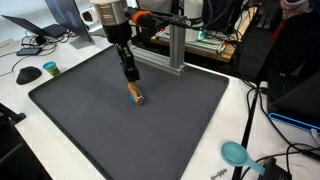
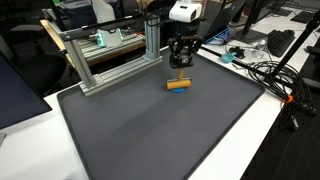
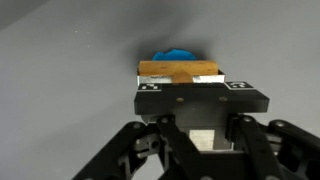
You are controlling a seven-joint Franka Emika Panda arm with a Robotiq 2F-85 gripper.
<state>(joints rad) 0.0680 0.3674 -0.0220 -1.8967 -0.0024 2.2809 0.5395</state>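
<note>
One grey mat (image 1: 90,115) covers the bench, and one orange roller is held above it in the claw. One aluminium frame (image 1: 176,52) stands along an edge. Two teal things sit off the mat: a larger teal piece (image 1: 232,152) at one corner and a smaller teal piece (image 1: 50,68) at another.

The roller (image 2: 179,84) is tan-orange with a blue lump under it, the mat (image 2: 150,120) plain dark grey

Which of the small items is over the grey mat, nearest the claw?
The orange roller, its handle held in the claw. The teal item and the black mouse lie off the mat, on the white table.
</note>
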